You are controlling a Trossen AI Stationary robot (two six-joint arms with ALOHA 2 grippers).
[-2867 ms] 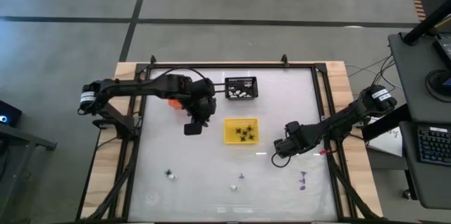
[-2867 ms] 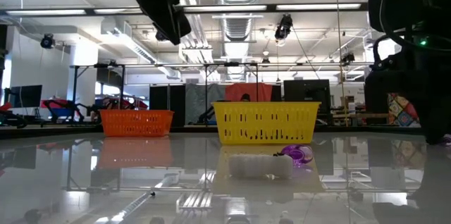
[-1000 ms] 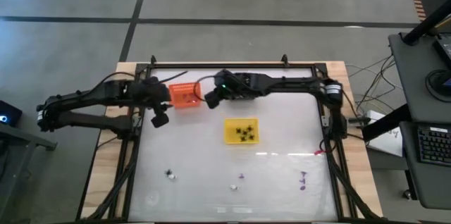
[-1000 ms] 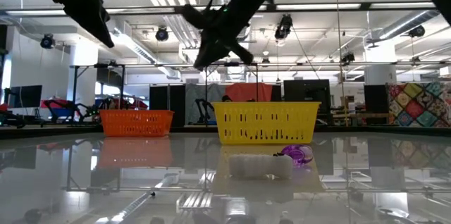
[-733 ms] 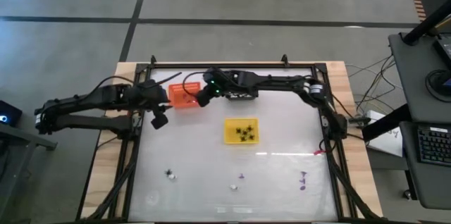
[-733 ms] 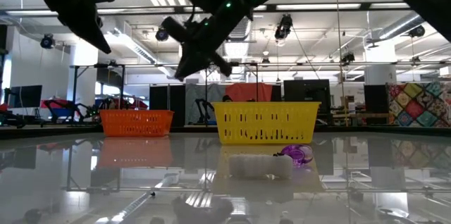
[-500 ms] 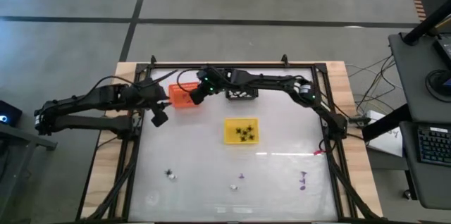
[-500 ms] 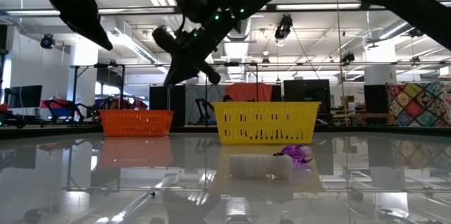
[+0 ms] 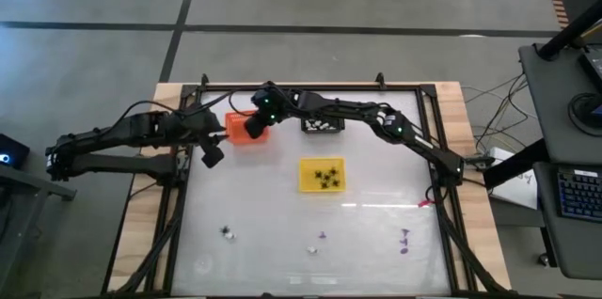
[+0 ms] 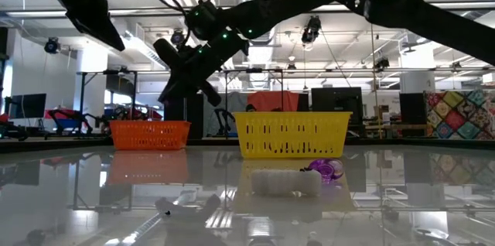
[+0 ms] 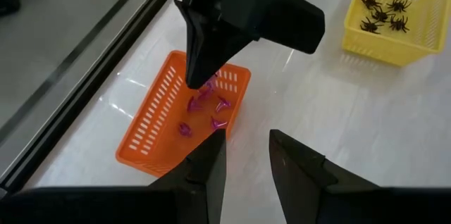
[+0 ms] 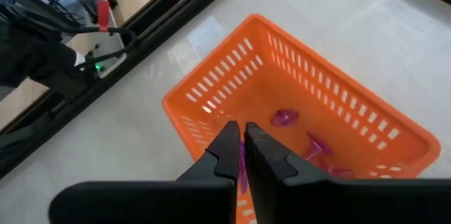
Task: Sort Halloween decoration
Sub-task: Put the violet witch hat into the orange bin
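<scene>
No readable text, label, brand, number or sign anywhere.

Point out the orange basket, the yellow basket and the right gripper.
orange basket (image 12: 211, 83): right wrist view, its side wall.
yellow basket (image 9: 322, 186): high view, its near rim.
right gripper (image 12: 242, 146): right wrist view, between its shut fingertips.
</scene>
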